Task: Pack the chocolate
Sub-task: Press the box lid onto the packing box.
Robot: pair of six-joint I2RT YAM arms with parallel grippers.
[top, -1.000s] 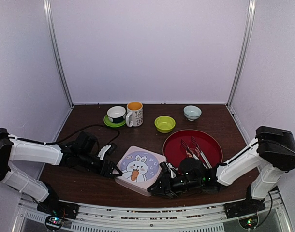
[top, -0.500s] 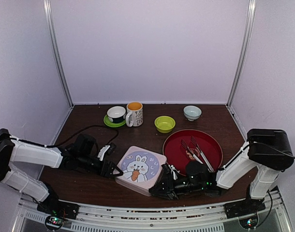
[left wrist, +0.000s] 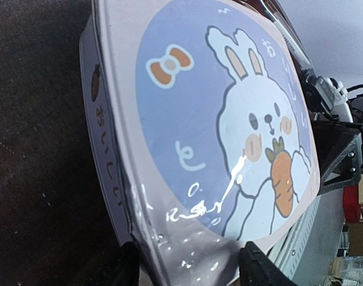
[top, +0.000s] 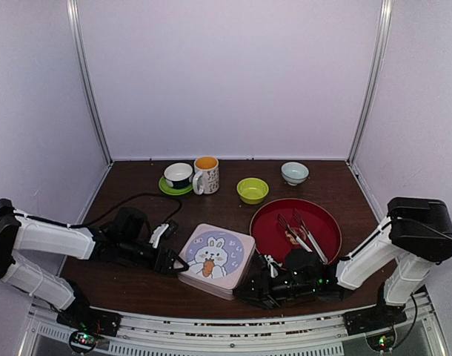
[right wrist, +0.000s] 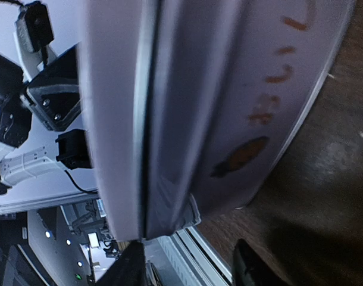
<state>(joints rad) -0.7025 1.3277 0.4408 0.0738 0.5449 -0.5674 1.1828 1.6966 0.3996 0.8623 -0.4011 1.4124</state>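
A flat lilac box [top: 215, 256] with a bunny on its lid [left wrist: 217, 119] lies shut at the table's front middle. No chocolate shows; the lid hides whatever is inside. My left gripper [top: 174, 262] is at the box's left corner, and in the left wrist view its gripper [left wrist: 190, 271] is shut on that corner, one finger on each side. My right gripper [top: 247, 285] lies low at the near right corner. In the right wrist view the box's side [right wrist: 199, 89] fills the frame; that gripper [right wrist: 190, 268] is open, one finger by the lid seam, the other off the wall.
A red round tray [top: 322, 222] with metal tongs [top: 304, 231] sits right of the box. Along the back stand a cup on a green saucer [top: 178, 175], a mug [top: 206, 175], a green bowl [top: 253, 190] and a pale bowl [top: 294, 173]. A black cable [top: 130, 199] trails at left.
My right gripper has slid a little right and lower at the box's near corner. The left arm and the box have hardly moved.
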